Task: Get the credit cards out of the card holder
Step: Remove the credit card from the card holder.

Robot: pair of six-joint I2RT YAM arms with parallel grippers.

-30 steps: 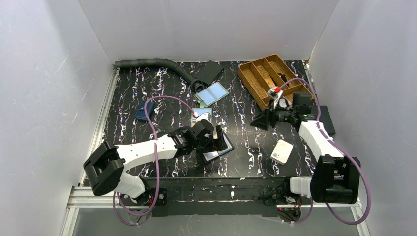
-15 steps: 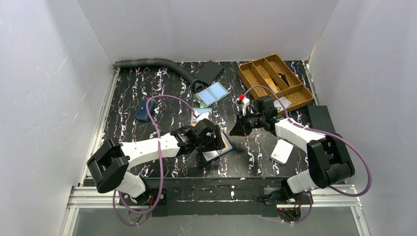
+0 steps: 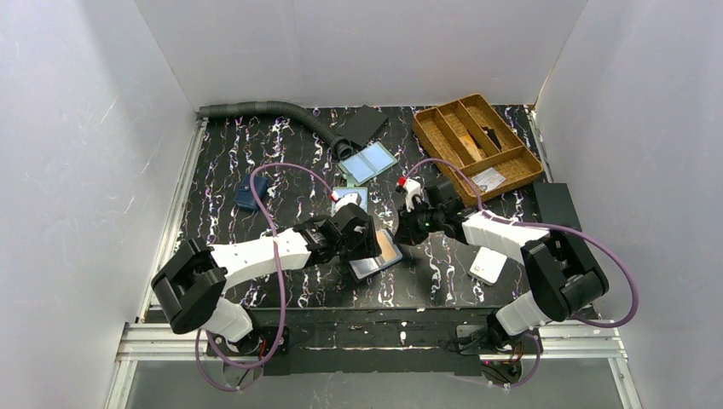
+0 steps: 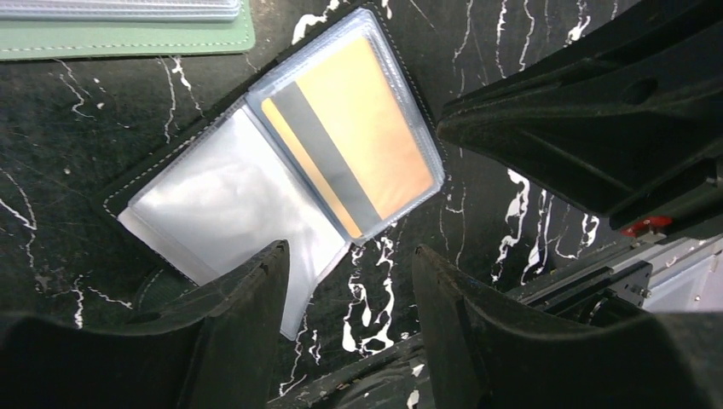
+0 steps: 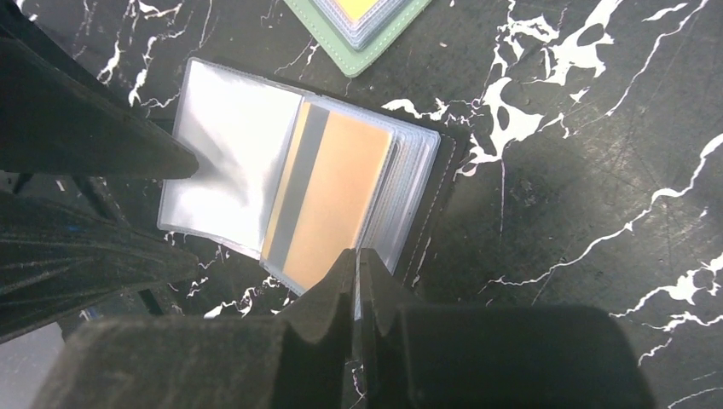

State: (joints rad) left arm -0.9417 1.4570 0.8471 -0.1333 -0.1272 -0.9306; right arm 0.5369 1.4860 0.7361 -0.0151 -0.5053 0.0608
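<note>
Left gripper: released, its jaws spread over the near corner of the empty clear pocket. It grips nothing, and I cannot tell whether it presses down.
Where the holder is: the dark, stitched bifold card holder with clear plastic pockets lies open and flat on the black marbled table. It sits mid-table between the two grippers, just near of a pale green bifold holder.
Holder's axis: in the top view its long side runs from lower left to upper right, and the fold crosses that line.
Card: only the orange plastic card with a dark stripe shows. It sits in the right-hand pocket with its long axis parallel to the fold, one long edge toward the right gripper.
Right gripper: clenched, its tips together at that near long edge. I cannot tell whether they nip the card, the sleeve or nothing.
Risk, dragging: if the tips catch sleeve along with card, a pull would likely drag or lift the unpinned holder.
Risk, wrong layer: several sleeves are stacked under the orange card, so the tips could slip between them.
</note>
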